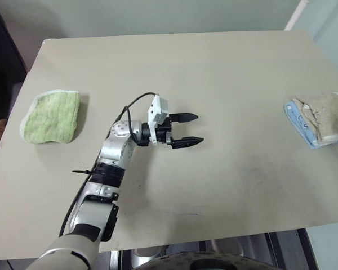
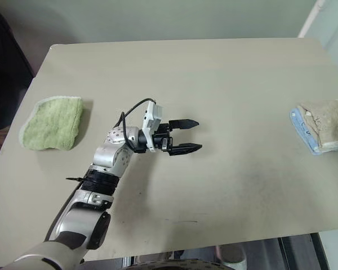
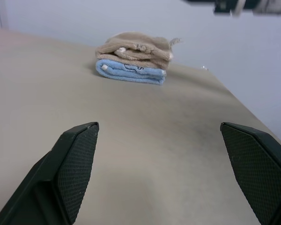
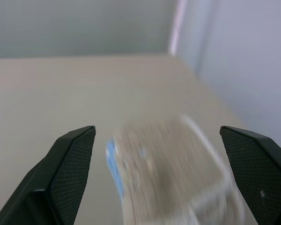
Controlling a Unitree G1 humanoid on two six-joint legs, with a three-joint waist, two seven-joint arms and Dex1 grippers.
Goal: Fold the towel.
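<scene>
The beige terry-cloth towel is seen folded into a compact bundle, resting on top of a folded light-blue cloth at the right edge of the pale desk; the folding is judged essentially done, with only some tidying perhaps left. The left claw is held wide and empty over the middle of the desk; the right claw is spread wide above the towel, holding nothing. A folded green cloth lies near the left edge.
</scene>
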